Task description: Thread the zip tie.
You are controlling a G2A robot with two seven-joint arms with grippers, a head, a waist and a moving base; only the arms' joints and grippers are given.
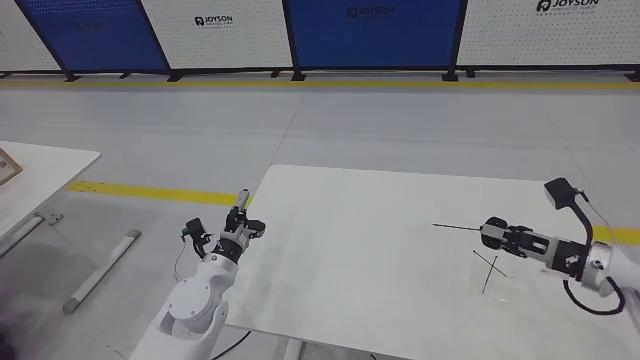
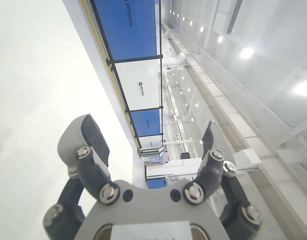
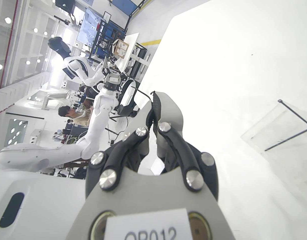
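Here, right end effector (image 3: 153,99) pinches zip tie (image 1: 455,227) (left end effector (image 2: 148,126) agape).

One thin black zip tie (image 1: 455,227) sticks out straight from the closed right gripper (image 1: 485,229). Two more black ties (image 1: 492,268) lie crossed on the white table (image 1: 350,260), close to it.

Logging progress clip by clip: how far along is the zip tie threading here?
Done: the right gripper is shut on one zip tie, apart from the spare zip ties lying at the clear bag. In hand: that tie, straight, its free end pointing toward the left gripper, which is open and empty at the table's opposite edge. Left: feeding tail through head; no loop shows yet.
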